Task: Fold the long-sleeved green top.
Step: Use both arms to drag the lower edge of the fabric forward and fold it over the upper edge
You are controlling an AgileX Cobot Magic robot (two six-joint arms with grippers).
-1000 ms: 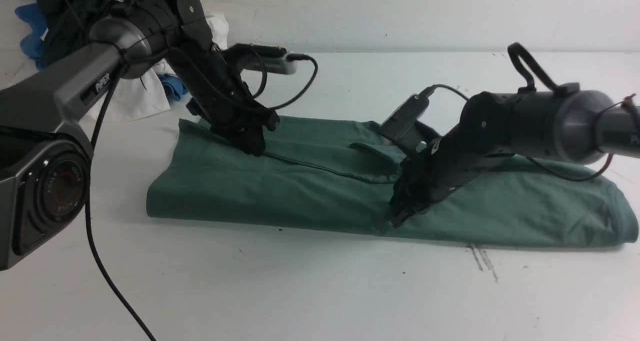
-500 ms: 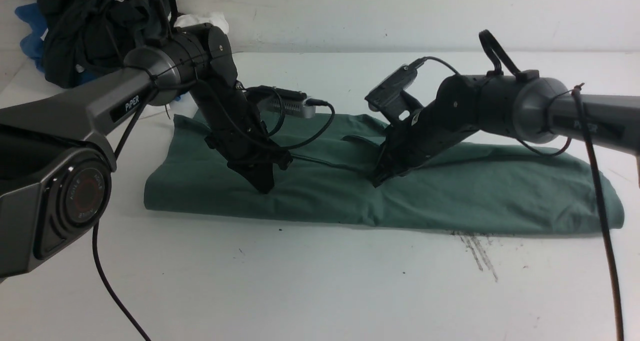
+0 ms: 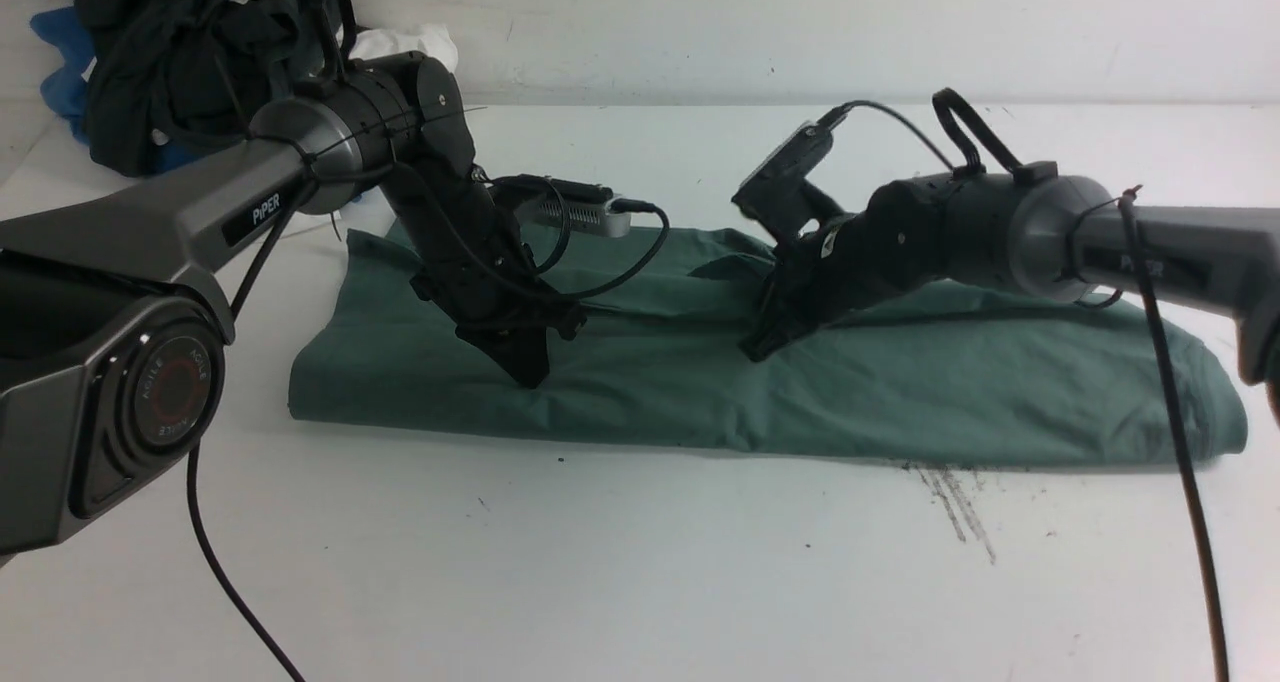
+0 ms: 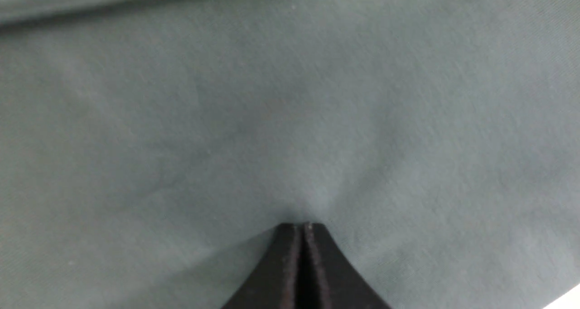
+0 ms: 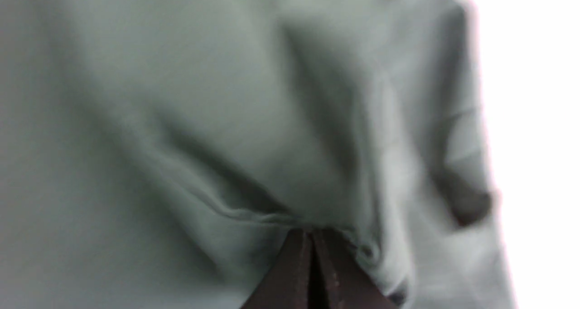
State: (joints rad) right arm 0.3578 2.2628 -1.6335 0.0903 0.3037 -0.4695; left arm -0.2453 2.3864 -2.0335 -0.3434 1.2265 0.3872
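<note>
The green long-sleeved top (image 3: 900, 392) lies folded in a long band across the white table, and fills both wrist views (image 4: 226, 118) (image 5: 181, 96). My left gripper (image 3: 530, 374) points down onto its left part, jaws shut, with the cloth puckering into its tips (image 4: 301, 226). My right gripper (image 3: 752, 350) rests on the middle of the band beside a folded-in sleeve (image 3: 725, 267). It is shut too, with a ridge of cloth bunched at its tips (image 5: 311, 231).
A heap of black garments (image 3: 190, 52) with blue (image 3: 55, 62) and white (image 3: 400, 42) cloth sits at the back left corner. Dark scratch marks (image 3: 955, 507) lie on the table (image 3: 650, 562) in front of the top. A black cable (image 3: 230, 582) hangs from the left arm.
The left gripper moved toward the front onto the cloth and closed. The right gripper stayed shut and pulled back from the top's front edge to its middle, and wrinkles formed there.
</note>
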